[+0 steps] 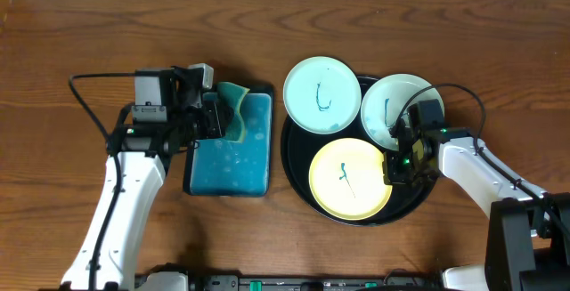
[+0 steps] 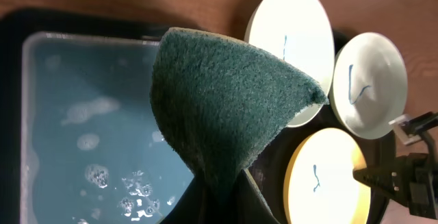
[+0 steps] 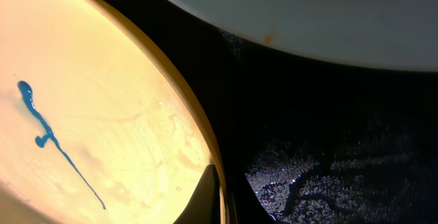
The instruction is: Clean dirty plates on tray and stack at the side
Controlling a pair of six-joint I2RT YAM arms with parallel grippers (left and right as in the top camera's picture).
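Plates, all three, sit on black tray, desk's right side; left jaws clamp green sponge over blue basin; right jaws at yellow plate rim, shut, so likely pin plate before scrubbing.

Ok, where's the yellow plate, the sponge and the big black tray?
yellow plate (image 1: 349,180), overhead view, its middle.
sponge (image 2: 226,107), left wrist view, its green face.
black tray (image 1: 292,153), overhead view, bare left edge.

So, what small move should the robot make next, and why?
Probably the left gripper should carry the sponge across toward the yellow plate. The sponge is held above the water tray, the plate bears a teal mark, and the right gripper sits at its rim, perhaps to steady it.
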